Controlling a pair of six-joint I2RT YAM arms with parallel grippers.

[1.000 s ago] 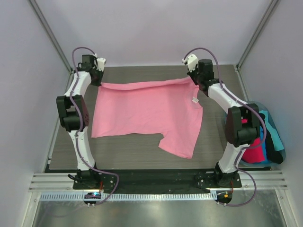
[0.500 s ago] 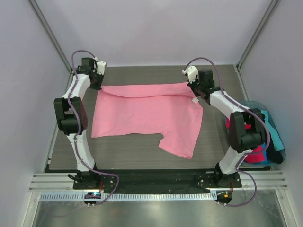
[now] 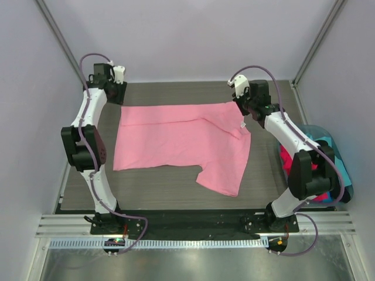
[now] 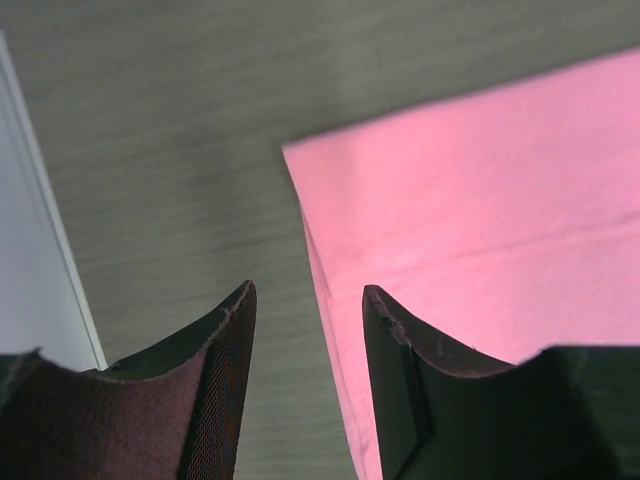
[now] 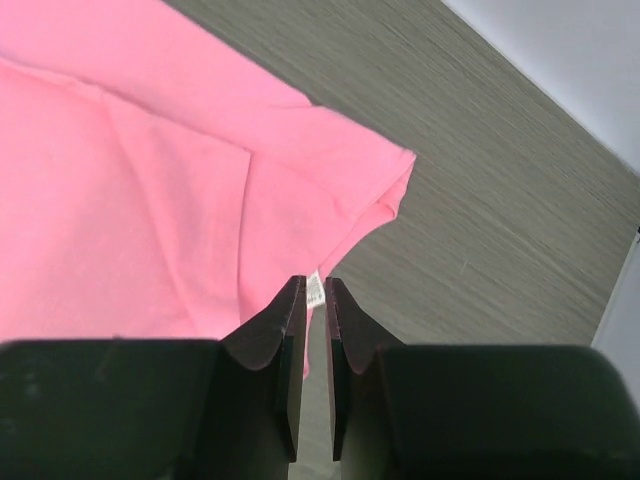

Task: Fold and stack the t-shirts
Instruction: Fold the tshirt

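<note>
Light pink t-shirt (image 3: 176, 137) is lying pretty much dead centre on the table (image 3: 152, 190), spread flat. One flap hangs down toward 5 o'clock. The far edge is folded over a bit, and you can see the crease running across in the right wrist view.

Left gripper (image 3: 115, 92) sits up at the 10 o'clock corner, just off the shirt's far-left corner. Its jaws are clearly spread with nothing in them. The left wrist view shows bare table in the gap, and the pink edge passes just under the right-hand finger (image 4: 400, 360).

Right gripper (image 3: 246, 109) is at about 1 o'clock, right over the shirt's far-right corner. Its fingers are only a sliver apart and I can't see any cloth pinched in there. The little white tag (image 5: 314, 289) peeks through the slit from below.

Now the container: a light-blue tub (image 3: 347, 181) sits off the table at 3 to 4 o'clock, half hidden behind the right arm. It holds bunched-up cloth, with a hot pink shirt (image 3: 286, 158) toward the table side and a teal one (image 3: 335, 153) toward the outside. I can't tell how they're stacked.
</note>
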